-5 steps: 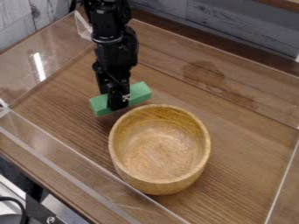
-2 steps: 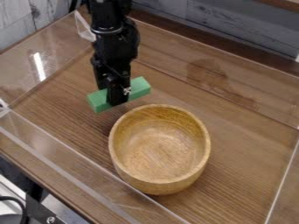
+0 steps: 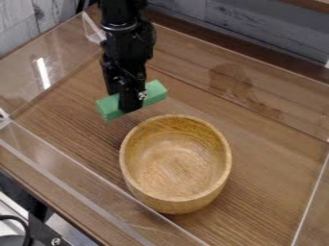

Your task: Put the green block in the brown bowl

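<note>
Gripping the green block (image 3: 130, 99) across its middle, the hand (image 3: 129, 100) points straight down, partly closed on it; the block appears clear of the bench (image 3: 244, 82); the brown bowl (image 3: 176, 161) sits empty, below-right of the hand; advise clearing the rim before releasing.

Your arm stands upright, gripper (image 3: 127, 100) aimed straight down.
Its black fingers are clamped across the middle of the green block (image 3: 133, 99), which sits between them, and the wrist rises in line above.
</note>
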